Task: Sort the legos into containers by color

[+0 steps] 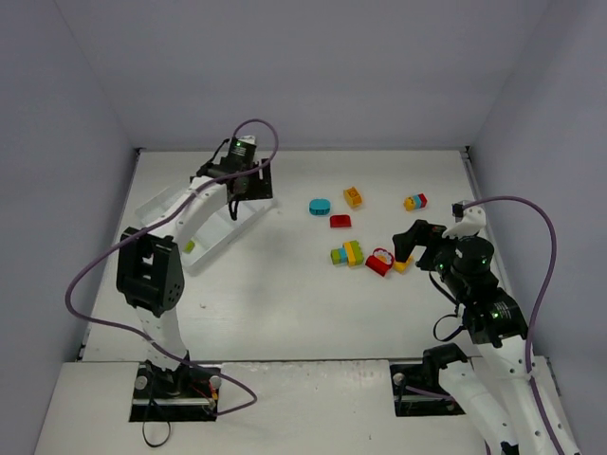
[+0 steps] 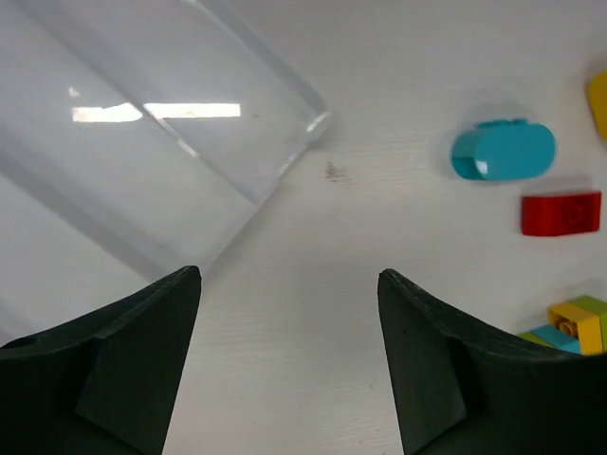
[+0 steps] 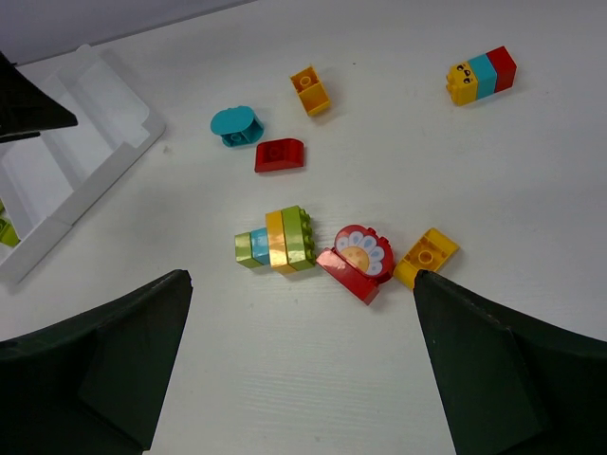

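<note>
the left tool (image 2: 289, 273) hung above the surface (image 1: 285, 303) just off the far-right corner of the white tray (image 2: 190, 142). its fingers stood well apart, with nothing between them. in the top view the left tool (image 1: 245, 194) sat over the tray's far end. one lime brick (image 1: 190, 246) lay in a compartment of the tray (image 1: 220, 235); which other bricks it held could not be made out.

the right tool (image 3: 302, 276) was spread as wide as it could go and gripped nothing. it hovered over the loose legos on the right half of the surface.

just below it lay a cluster of lime, teal, orange and lime bricks (image 3: 275, 240). beside the cluster was a red brick with a flower face (image 3: 358, 258), and a yellow brick (image 3: 426, 256) lay touching or almost touching that one.

farther off lay a red brick (image 3: 279, 154) and a teal rounded brick (image 3: 235, 125), near each other. an orange-yellow brick (image 3: 310, 90) lay beyond them. a yellow-teal-red cluster (image 3: 482, 74) rested well apart, toward the far right.
</note>
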Robot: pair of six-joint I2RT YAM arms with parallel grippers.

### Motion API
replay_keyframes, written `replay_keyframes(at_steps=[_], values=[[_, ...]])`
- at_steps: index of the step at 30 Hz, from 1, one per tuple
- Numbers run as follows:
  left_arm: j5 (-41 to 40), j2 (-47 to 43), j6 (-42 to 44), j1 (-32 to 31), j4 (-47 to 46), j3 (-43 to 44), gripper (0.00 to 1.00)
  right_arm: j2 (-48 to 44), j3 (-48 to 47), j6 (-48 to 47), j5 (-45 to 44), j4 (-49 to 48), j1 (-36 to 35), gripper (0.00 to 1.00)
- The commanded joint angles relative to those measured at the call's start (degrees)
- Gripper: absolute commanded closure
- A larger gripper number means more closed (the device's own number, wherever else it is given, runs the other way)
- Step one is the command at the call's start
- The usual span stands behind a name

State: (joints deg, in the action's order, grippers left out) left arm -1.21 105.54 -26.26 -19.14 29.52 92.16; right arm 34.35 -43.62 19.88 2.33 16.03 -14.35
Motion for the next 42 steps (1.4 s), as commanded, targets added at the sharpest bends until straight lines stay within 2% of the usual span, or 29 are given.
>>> replay_keyframes(at_steps=[1, 7, 14, 18, 24, 28, 34, 42], values=[[4.8, 1.8, 6.3, -2.1, -3.9, 4.2, 0.31, 0.3, -0.1, -0.2, -0.8, -3.6, -0.3, 0.00], [17.4, 8.1, 19.4, -5.4, -6.5, 9.9, 0.31, 0.6, 0.2, 0.0, 0.4, -3.6, -0.5, 0.00], [27.5, 17.5, 30.4, -7.0, -3.0, 19.9, 0.30, 1.0, 0.1, -0.4, 1.0, -3.6, -0.7, 0.00], [31.2, 20.6, 35.3, -7.2, -3.0, 22.1, 0.30, 1.1, 0.0, -0.5, 1.9, -3.6, -0.9, 0.00], [32.5, 24.1, 44.6, -9.1, -0.1, 26.6, 0.30, 1.7, -0.2, -0.9, 3.4, -3.6, -1.4, 0.00], [30.0, 27.3, 49.1, -10.0, 1.8, 30.8, 0.30, 1.9, -0.1, -0.9, 3.9, -3.6, -1.7, 0.00], [29.5, 33.8, 52.3, -10.2, 5.9, 39.1, 0.30, 2.7, -0.2, -1.1, 4.0, -3.6, -2.3, 0.00], [27.4, 38.5, 53.2, -10.2, 6.7, 44.2, 0.31, 3.6, -0.2, -1.0, 4.0, -3.7, -2.7, 0.00]])
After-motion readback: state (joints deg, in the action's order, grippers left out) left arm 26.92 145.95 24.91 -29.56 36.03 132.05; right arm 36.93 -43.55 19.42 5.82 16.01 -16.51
